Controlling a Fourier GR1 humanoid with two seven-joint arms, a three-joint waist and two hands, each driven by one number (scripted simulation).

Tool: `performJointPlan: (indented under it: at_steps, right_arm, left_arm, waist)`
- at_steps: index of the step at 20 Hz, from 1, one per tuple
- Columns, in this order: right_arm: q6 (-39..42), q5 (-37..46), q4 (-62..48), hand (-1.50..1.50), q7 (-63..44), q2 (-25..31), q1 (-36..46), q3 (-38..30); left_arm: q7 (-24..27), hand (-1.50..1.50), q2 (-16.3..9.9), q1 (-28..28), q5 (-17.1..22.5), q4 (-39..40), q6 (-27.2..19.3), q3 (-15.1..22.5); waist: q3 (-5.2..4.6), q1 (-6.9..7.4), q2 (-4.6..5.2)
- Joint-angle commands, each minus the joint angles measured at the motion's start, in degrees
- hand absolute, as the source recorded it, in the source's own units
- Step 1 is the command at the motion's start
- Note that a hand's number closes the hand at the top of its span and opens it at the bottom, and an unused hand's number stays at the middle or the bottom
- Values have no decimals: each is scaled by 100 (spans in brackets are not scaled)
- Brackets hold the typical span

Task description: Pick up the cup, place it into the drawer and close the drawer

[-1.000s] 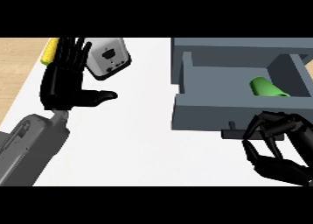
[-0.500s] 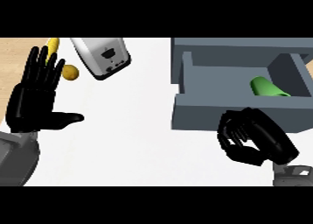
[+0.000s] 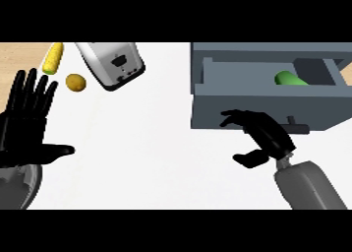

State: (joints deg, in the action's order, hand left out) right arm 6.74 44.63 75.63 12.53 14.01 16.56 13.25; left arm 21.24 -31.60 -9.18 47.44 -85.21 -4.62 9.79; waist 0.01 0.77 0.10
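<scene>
The green cup [image 3: 290, 78] already lies inside the open drawer [image 3: 270, 104] at two o'clock, so closing remains. The right robot hand [image 3: 262, 138], curled but empty, must push the drawer's front; the left robot hand [image 3: 23, 130] rests released at nine o'clock.

No readable text, label, brand, number or sign appears on anything.

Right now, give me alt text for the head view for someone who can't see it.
A green cup lies inside an open grey drawer at upper right, and the robot's right hand, fingers curled and empty, sits against the drawer's front beside its handle. The left hand rests open at the left edge, with a toaster, a corn cob and a potato beyond it.
</scene>
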Motion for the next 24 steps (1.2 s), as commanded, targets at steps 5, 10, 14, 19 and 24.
performJointPlan:
  at_steps: [5,10,14,19,24]
  right_arm:
    - [-408,205,-2664,-150,769,-159,1523,-612]
    - [-445,120,-3916,-150,1182,-202,2260,-961]
    - [-432,-13,-4906,-150,1668,-38,2962,-1321]
    - [-471,84,-5744,-150,1872,195,3460,-1459]
    - [-243,0,-6109,-150,2233,710,3757,-1652]
  left_arm:
    - [-29,-150,51,257,13,187,697,-475]
    - [-97,-150,-107,447,64,162,1085,-833]
    - [-116,-150,5,529,43,130,1153,-870]
    - [-71,-150,-71,508,53,334,1527,-938]
    - [-86,-150,276,187,-256,404,1149,-641]
  waist:
    - [3,38,25]
    - [4,72,26]
    - [6,109,41]
    - [10,251,97]
    - [18,298,165]
